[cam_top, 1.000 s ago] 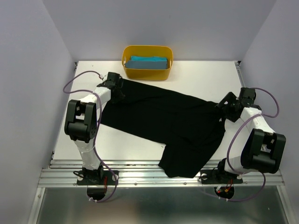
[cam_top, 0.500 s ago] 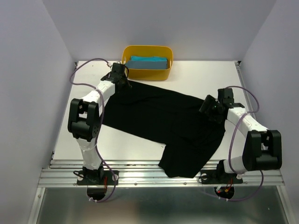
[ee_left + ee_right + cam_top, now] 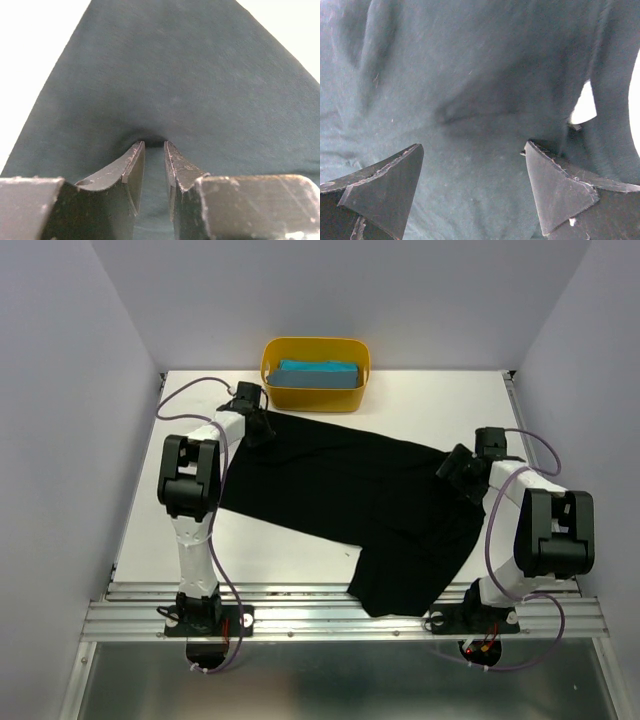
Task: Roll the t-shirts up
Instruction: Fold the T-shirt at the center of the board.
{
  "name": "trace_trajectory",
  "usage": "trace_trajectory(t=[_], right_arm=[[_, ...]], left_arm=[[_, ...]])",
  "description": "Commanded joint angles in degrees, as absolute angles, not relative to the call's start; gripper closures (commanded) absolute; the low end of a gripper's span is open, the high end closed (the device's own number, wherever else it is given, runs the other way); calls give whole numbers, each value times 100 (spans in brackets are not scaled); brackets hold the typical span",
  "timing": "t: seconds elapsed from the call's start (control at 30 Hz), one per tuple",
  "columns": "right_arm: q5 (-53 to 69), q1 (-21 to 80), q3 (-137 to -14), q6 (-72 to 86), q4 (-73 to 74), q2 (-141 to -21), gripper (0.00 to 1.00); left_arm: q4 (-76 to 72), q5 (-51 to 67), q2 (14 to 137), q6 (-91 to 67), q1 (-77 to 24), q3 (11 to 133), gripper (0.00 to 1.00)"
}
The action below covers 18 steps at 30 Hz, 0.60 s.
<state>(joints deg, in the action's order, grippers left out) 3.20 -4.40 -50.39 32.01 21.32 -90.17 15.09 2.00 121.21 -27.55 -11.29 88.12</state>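
One black t-shirt (image 3: pixel 350 490) spread across the bench (image 3: pixel 440 400), sleeve overhanging the near edge; teal t-shirt (image 3: pixel 318 373) in the far yellow tub (image 3: pixel 315 341). Left fingers (image 3: pixel 131 167) narrow, just over black cloth far left; right fingers (image 3: pixel 385 180) wide, empty above the right side. Pulling from one side only probably skews the cloth, or slides it off the near edge.

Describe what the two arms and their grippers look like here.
The left arm and right arm have white links with black joint housings, each trailed by a thin purple cable. The left gripper and right gripper have dark, scuffed, wedge-shaped fingers.
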Motion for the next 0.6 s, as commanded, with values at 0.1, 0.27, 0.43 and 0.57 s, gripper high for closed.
trace_trajectory(t=[0.1, 0.27, 0.43, 0.57], right_arm=[[-148, -755, -5036, 3023, 1890, -9421, 12], [-229, -756, -5220, 2848, 1855, -9554, 12], [-185, -756, -5667, 2611, 1784, -9790, 12], [-53, -756, -6457, 2531, 1775, -10458, 13]], left_arm=[[1626, 62, 12261, -2645, -853, 8737, 67], [1582, 62, 12225, -2654, -712, 8683, 67], [1643, 123, 12313, -2681, -659, 8867, 67], [1828, 115, 12156, -2646, -659, 9123, 68]])
